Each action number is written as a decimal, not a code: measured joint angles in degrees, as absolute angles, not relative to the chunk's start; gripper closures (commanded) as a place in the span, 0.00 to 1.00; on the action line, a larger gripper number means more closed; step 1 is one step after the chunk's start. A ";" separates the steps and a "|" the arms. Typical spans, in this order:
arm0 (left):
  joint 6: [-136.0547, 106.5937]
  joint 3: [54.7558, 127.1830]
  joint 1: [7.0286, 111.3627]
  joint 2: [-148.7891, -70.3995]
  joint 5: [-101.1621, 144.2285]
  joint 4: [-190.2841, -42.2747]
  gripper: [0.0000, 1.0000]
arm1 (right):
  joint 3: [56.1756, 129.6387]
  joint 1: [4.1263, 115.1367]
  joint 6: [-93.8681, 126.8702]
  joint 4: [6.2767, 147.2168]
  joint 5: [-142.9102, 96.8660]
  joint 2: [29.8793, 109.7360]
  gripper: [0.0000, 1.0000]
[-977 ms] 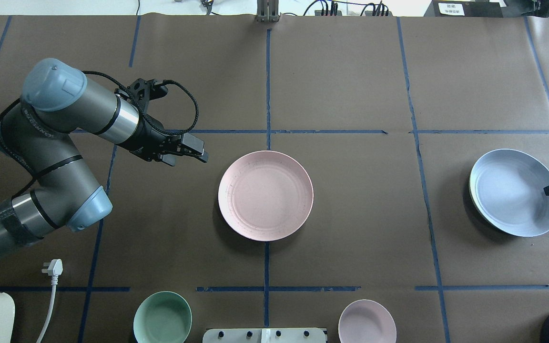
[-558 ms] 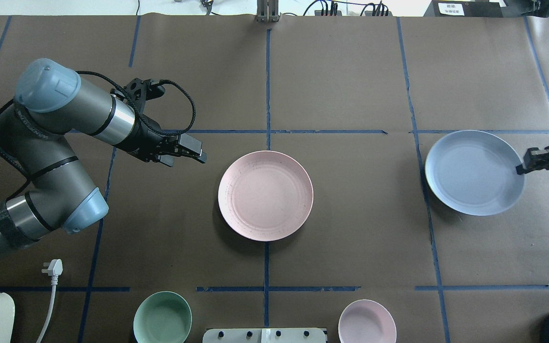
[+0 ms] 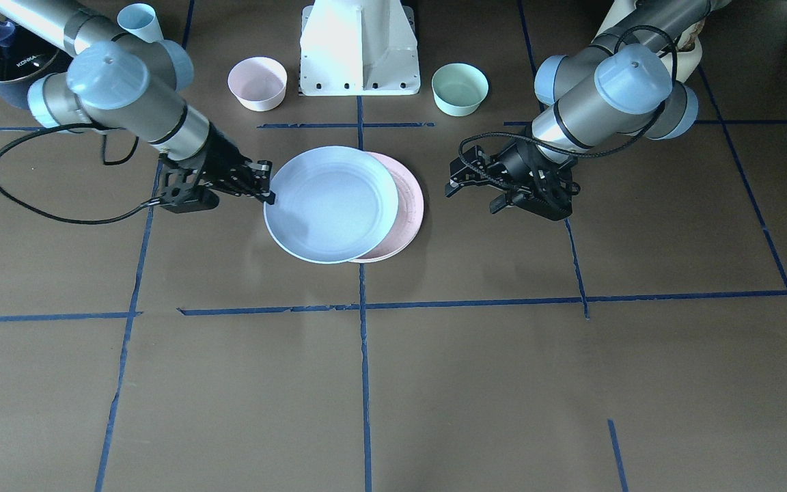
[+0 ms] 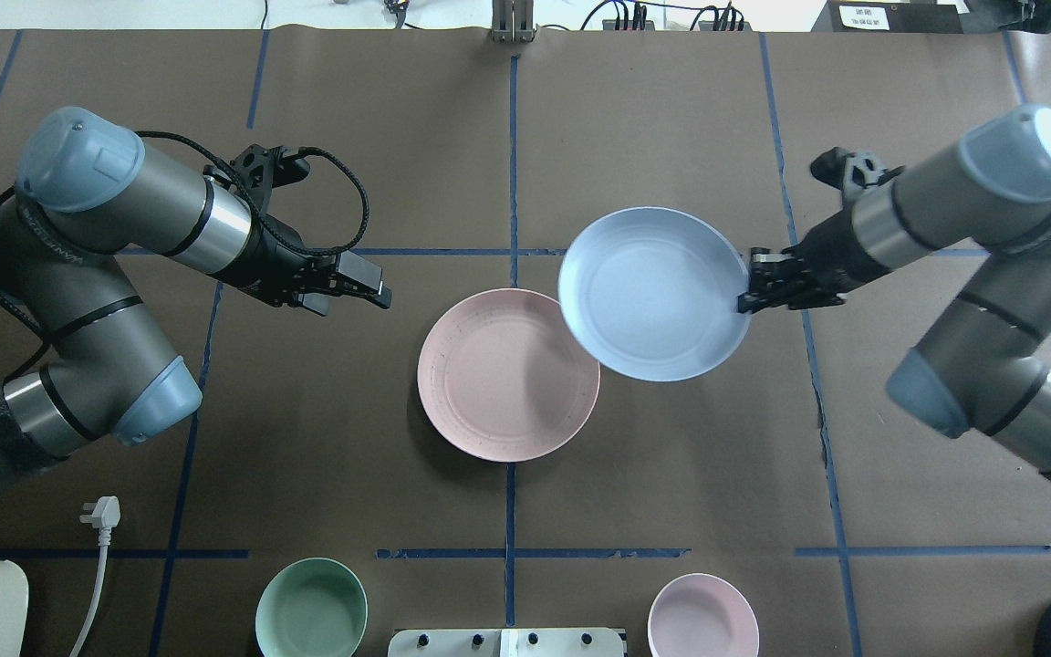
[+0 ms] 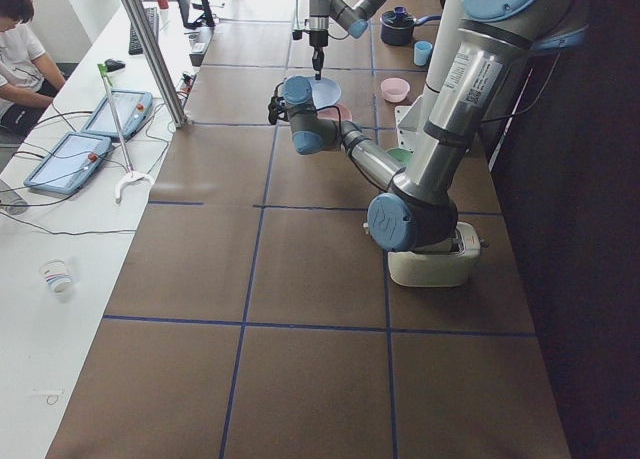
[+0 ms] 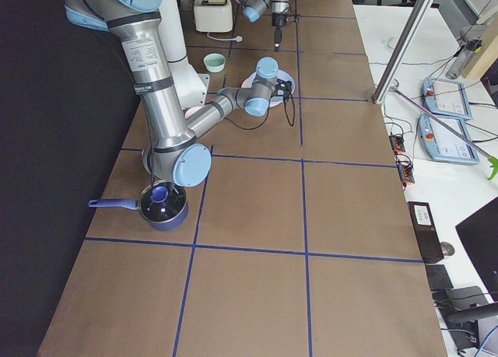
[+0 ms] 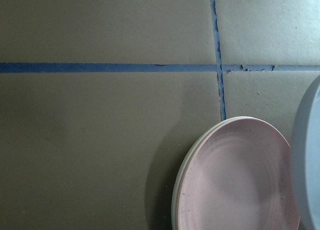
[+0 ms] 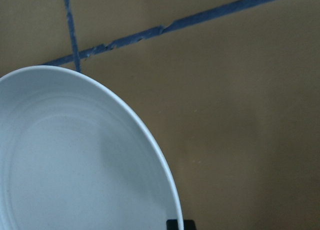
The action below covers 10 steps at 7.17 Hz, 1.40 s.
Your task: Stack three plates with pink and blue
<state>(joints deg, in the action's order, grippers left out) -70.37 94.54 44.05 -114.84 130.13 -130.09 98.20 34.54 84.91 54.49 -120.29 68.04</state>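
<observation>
1. Blue plate (image 4: 653, 292): raised above the table (image 4: 671, 474), its right rim clamped in the right pincer (image 4: 746, 299); it overlaps the far right edge of the pink plate (image 4: 498, 383) (overhead view).
2. Pink plate: table centre, resting on a cream-white plate (image 7: 175, 210).
3. Left pincer (image 4: 379, 287): fingers apart, empty, left of the pink plate.

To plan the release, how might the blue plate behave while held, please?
Pinched only at its rim by the jaws of the right gripper, the blue plate shows no sag: probably stiff and light. With one grip point, it might pivot.
</observation>
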 measured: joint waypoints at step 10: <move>-53.90 93.90 57.49 -101.96 130.84 -129.32 0.00 | 100.04 58.93 55.18 55.72 -130.44 86.87 0.00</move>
<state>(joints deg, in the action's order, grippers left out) -53.90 93.90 57.49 -101.96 130.84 -129.32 100.04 58.93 55.18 55.72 -130.44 86.87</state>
